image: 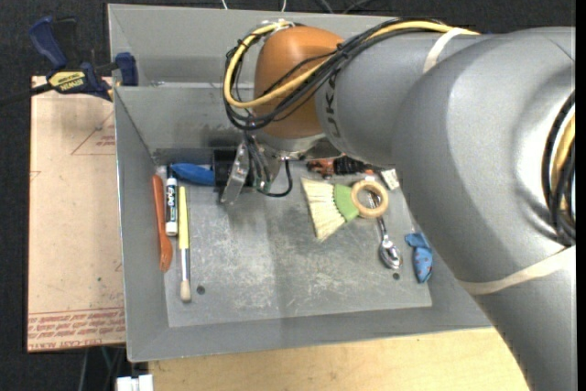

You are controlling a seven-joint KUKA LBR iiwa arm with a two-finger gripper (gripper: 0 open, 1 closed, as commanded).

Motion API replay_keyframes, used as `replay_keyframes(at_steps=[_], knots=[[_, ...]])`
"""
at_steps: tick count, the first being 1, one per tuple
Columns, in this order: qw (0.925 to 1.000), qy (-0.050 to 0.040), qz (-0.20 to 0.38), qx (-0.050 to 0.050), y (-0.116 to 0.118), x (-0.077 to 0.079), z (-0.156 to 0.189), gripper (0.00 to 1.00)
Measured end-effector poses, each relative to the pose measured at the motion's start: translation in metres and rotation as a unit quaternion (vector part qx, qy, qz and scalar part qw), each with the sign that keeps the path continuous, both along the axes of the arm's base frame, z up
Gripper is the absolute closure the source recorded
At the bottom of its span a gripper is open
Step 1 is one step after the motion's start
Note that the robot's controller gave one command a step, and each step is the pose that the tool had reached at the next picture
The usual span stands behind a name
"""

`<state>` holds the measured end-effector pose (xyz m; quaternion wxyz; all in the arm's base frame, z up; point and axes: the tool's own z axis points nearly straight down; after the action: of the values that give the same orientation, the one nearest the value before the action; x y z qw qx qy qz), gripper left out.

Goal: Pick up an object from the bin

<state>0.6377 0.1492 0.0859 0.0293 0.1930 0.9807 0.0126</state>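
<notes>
Logged two-finger gripper [243, 183] low over back-left floor of grey metal bin [275, 284], just right of blue-handled tool [192, 171] lying by the back wall. Cannot tell whether spread or pressed together. Noted long orange stick [163, 229], white-and-black marker [171, 204] and thin yellow stick with pale tip [183, 243] along left wall. Further right: straw whisk brush [322, 211], beige tape roll [370, 197], metal spoon [388, 247].

The bin [275, 279] is looked down on by one camera, set above it and somewhat to one side, so that its floor and its far and left walls are shown. Most of the bin is taken in at close range; the arm [476, 133] is seen reaching in from the right.
</notes>
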Motion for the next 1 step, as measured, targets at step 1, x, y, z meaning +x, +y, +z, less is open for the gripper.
replay_keyframes(at_steps=[1], knots=[[1.0000,0.0001,0.000,0.000,0.0000,0.0000,0.0000,1.00]])
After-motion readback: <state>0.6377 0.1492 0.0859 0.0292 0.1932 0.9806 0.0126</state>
